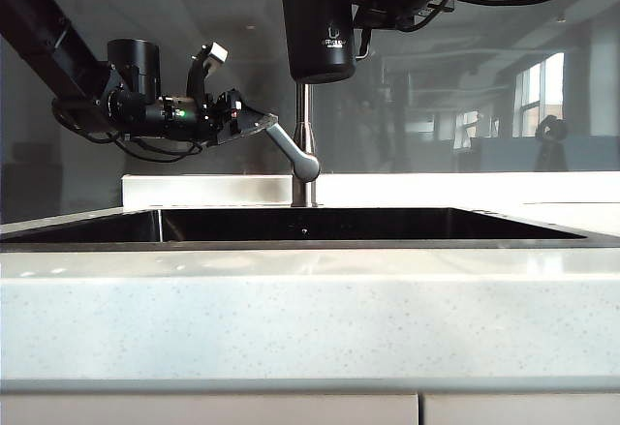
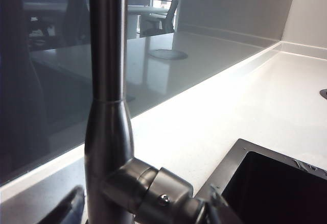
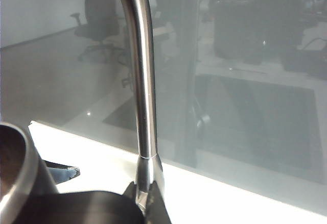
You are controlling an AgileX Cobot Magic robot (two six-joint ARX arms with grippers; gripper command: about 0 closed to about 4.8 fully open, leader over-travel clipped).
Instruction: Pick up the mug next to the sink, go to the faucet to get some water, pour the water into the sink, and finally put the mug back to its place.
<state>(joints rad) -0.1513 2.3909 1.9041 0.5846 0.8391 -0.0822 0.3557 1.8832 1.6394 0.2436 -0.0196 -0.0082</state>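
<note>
Holding the mug (image 1: 321, 30) high beside the faucet (image 1: 303, 106) pipe, your right claw (image 1: 366, 20) grips its handle; your left claw (image 1: 254, 123), apparently open around the lever (image 1: 294, 150), should turn it gently.

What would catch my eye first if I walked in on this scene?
Probably the black mug hanging high in the air beside the steel faucet, held by its handle in the right gripper coming in from the upper right. Next, the left gripper on the left, its fingers open around the faucet's lever handle. Below both lies the wide dark sink, set in pale stone.
</note>
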